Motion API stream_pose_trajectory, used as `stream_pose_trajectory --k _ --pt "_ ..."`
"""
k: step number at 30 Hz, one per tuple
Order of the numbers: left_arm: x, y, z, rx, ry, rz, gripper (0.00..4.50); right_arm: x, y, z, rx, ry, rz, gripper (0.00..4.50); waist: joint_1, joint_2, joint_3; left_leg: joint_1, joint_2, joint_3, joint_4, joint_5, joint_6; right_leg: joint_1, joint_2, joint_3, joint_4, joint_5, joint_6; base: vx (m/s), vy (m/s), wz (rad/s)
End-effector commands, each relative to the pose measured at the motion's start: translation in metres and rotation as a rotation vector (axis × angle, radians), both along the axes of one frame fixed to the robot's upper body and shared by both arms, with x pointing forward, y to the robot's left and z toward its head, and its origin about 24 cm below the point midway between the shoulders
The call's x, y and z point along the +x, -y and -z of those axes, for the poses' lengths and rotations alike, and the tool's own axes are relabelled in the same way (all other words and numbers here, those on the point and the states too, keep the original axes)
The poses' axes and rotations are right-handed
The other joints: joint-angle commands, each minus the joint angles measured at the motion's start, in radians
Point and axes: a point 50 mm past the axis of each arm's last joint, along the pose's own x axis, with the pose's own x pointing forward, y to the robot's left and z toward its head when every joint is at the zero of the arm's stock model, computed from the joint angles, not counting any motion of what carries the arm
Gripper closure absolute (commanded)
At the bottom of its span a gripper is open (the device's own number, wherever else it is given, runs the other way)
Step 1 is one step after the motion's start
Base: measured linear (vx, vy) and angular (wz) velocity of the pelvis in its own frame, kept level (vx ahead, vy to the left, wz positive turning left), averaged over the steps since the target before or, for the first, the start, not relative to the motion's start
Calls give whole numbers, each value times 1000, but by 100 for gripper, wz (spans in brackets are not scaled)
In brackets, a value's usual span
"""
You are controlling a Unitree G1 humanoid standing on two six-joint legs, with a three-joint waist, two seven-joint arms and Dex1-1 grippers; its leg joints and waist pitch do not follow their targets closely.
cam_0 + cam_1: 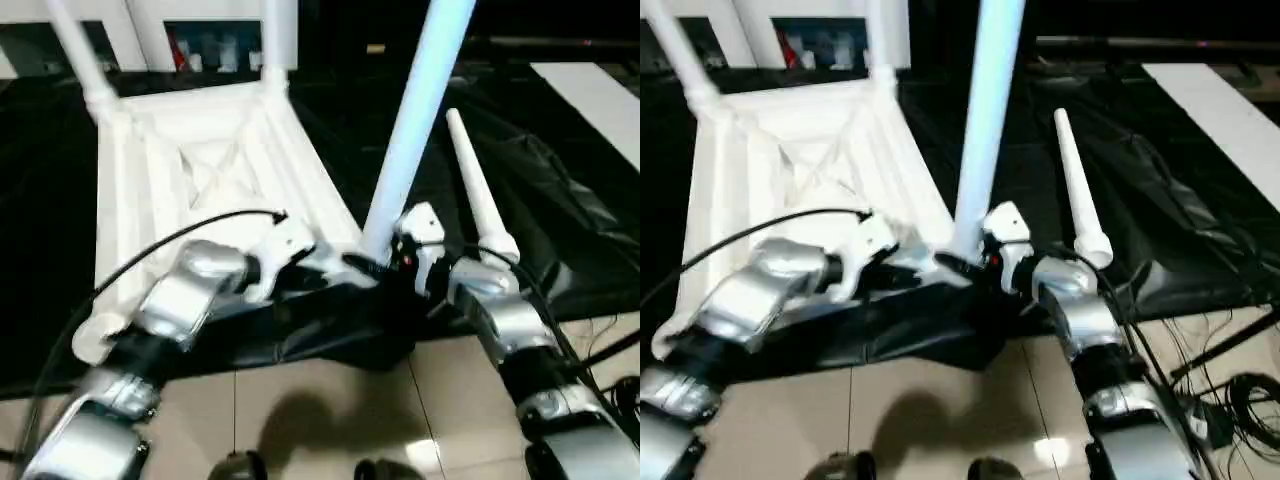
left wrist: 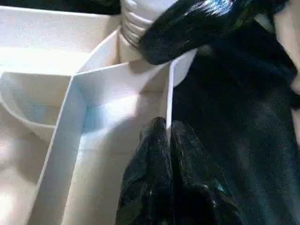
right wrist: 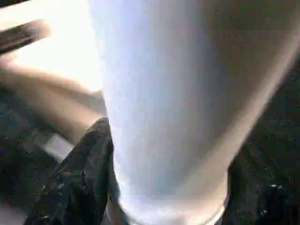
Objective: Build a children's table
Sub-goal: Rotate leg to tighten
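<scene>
Left claw (image 2: 161,140), at lower centre of the left wrist picture, is pressing its two black fingers together, gripping the thin white outer wall of the upturned tabletop (image 1: 205,165) between its tips. That tabletop is lying ribbed side up across the upper left of the head picture on black sheeting (image 1: 560,230), its long edges running from the bottom toward the top. Two fitted legs (image 1: 280,40) are standing up from its far corner sockets, pointing toward the top edge. At centre, a third leg (image 1: 415,110) is rising steeply, leaning to the upper right, its lower end sitting in the near corner socket. Right claw (image 3: 164,178) is straddling that leg's base, fingers spread on either side of the tube and touching it. Further right, a loose leg (image 1: 478,195) is lying on the sheeting, flared end toward the bottom, narrow end pointing to the upper middle, just beside the right wrist.
</scene>
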Motion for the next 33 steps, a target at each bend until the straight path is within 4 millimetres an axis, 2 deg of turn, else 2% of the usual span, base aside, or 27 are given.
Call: stream_pose_trajectory --k 1,2,3,4,6,7,8,11,12,13,14,16,18,19,20,23,24,26,27,29,30,32,33 --pt "14 -16 4 34 33 -221 450 -2 -2 21 -23 -90 153 178 -3 -3 -59 31 50 -27 -74 -205 11 37 -66 43 -78 -198 -227 0 0 0" --pt "17 -14 4 35 42 -248 450 -1 -2 24 -22 -101 212 178 -2 2 -58 32 50 -26 -74 -200 11 33 -66 45 -80 -195 -224 0 0 0" --pt "18 -13 4 35 47 -262 450 0 -2 25 -22 -107 246 178 -2 1 -59 35 50 -25 -74 -204 12 31 -63 44 -81 -194 -221 0 0 0" --pt "21 -9 4 23 63 -289 450 2 -3 27 -14 -116 322 178 -1 0 -61 32 49 -26 -73 -196 16 36 -65 43 -79 -178 -217 0 0 0" --pt "24 -1 3 11 98 -298 450 5 -5 29 6 -136 424 178 -2 0 -61 31 47 -24 -72 -182 26 34 -62 43 -79 -154 -212 0 0 0" --pt "25 3 2 2 113 -289 450 6 -6 29 17 -139 464 178 -1 5 -61 33 48 -25 -72 -185 25 34 -63 43 -79 -153 -213 0 0 0" --pt "25 8 2 -6 120 -265 450 9 -8 26 27 -133 478 178 -1 3 -62 32 48 -25 -72 -190 27 34 -63 42 -80 -149 -211 0 0 0" --pt "24 11 3 -5 122 -233 450 11 -12 23 42 -125 463 178 0 2 -60 29 48 -25 -74 -197 38 36 -63 41 -80 -145 -203 0 0 0" --pt "24 12 4 -2 120 -226 450 12 -13 21 47 -115 452 178 1 7 -61 31 49 -25 -73 -205 37 35 -64 42 -81 -151 -203 0 0 0" --pt "24 12 5 -1 119 -222 450 13 -15 20 50 -107 445 178 0 6 -60 31 49 -24 -75 -212 36 34 -63 42 -83 -159 -202 0 0 0" --pt "24 12 5 2 124 -214 450 13 -17 17 65 -97 431 144 1 4 -58 33 49 -24 -76 -228 32 32 -63 42 -85 -182 -200 0 0 0" --pt "24 11 5 2 131 -205 450 13 -22 10 100 -51 391 109 2 4 -59 34 51 -25 -77 -243 30 32 -66 43 -87 -207 -197 0 0 0" --pt "25 11 5 -2 135 -200 450 13 -23 7 92 -23 378 103 -3 3 -60 21 49 -29 -80 -225 32 39 -65 40 -83 -202 -190 0 0 0" --pt "25 11 5 -2 135 -200 450 13 -23 7 92 -23 378 88 -4 3 -63 19 49 -31 -79 -212 32 43 -67 39 -81 -189 -190 0 0 0" --pt "26 11 4 -13 154 -196 450 15 -22 4 51 14 386 66 -5 2 -65 21 49 -29 -76 -196 39 41 -65 39 -79 -164 -198 0 0 0" --pt "30 14 -5 -85 208 -208 450 15 -13 -7 -29 96 392 63 -3 2 -68 23 46 -25 -69 -156 53 41 -63 40 -76 -106 -213 0 0 0" --pt "30 15 -8 -113 202 -213 450 14 -11 -9 -37 106 398 63 0 -4 -72 22 45 -22 -64 -107 75 45 -60 40 -66 -28 -220 0 0 0" --pt "32 17 -20 -195 216 -206 407 9 0 -15 -53 127 409 62 3 -2 -75 20 45 -22 -61 -73 100 48 -61 39 -58 26 -230 0 0 0" --pt "33 17 -24 -214 229 -215 396 7 3 -16 -52 132 406 62 6 -1 -78 23 45 -21 -58 -57 112 47 -59 40 -55 69 -237 0 0 0" --pt "34 17 -32 -227 269 -214 393 4 7 -16 -65 127 396 62 8 1 -83 21 47 -23 -53 -20 138 51 -59 39 -45 157 -257 0 0 0" --pt "36 15 -45 -250 322 -231 384 -1 11 -14 -84 116 378 62 9 9 -86 21 47 -23 -49 -2 152 50 -57 37 -41 204 -269 0 0 0" --pt "38 11 -55 -270 362 -258 360 -5 14 -12 -98 104 364 62 9 5 -87 22 49 -22 -46 8 165 51 -58 36 -38 239 -281 0 0 0" --pt "39 8 -61 -276 385 -274 355 -7 15 -11 -104 93 356 62 7 5 -85 20 48 -22 -46 -1 167 53 -58 36 -38 224 -287 0 0 0"
